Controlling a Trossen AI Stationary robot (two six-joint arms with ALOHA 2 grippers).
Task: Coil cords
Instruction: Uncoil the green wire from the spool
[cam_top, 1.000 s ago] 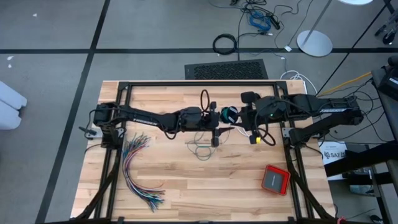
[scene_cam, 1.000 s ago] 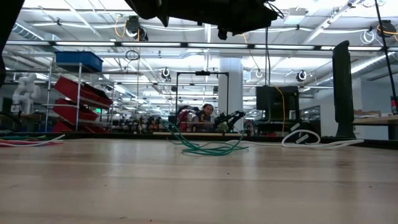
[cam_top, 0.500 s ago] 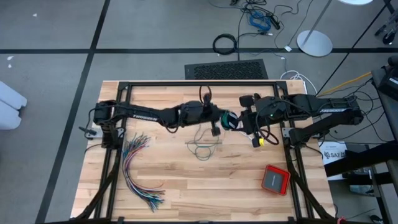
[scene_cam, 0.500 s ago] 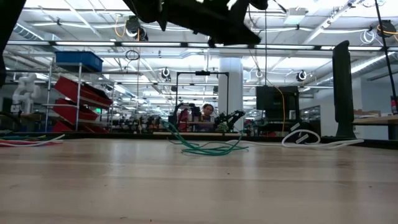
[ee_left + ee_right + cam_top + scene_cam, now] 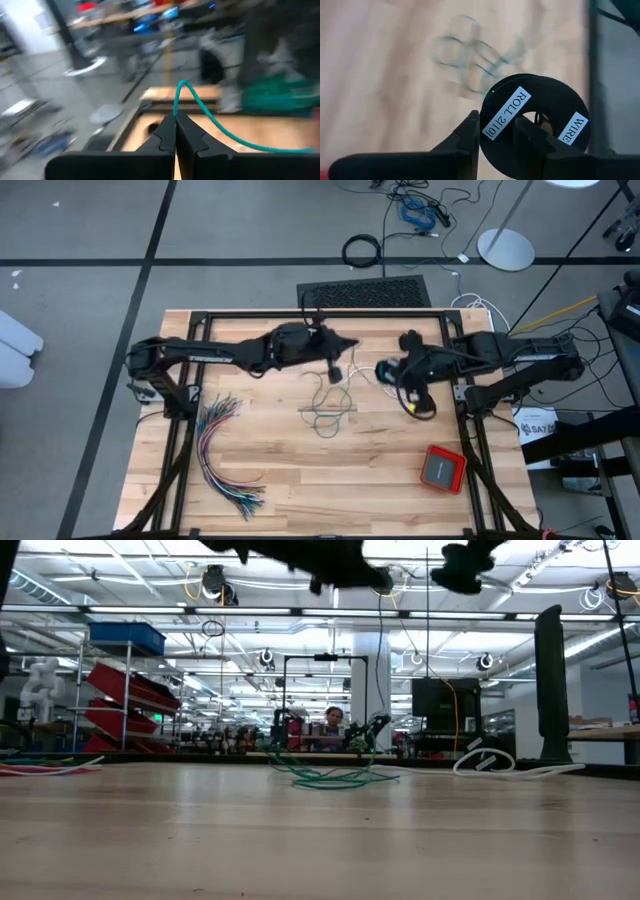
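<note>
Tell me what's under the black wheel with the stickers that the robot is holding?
Under the black spool, pinched by the right gripper, there is bare wooden table with loose loops of teal-green cord. The tabletop directly beneath the spool is covered, so that part cannot be seen.

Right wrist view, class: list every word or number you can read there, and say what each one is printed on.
"ROLL 2|10|": white label on the black spool clamped in the right gripper.
"WIRE": second white label on the same spool.
Nothing else in that view carries text; the teal cord on the table behind is blurred.
</note>
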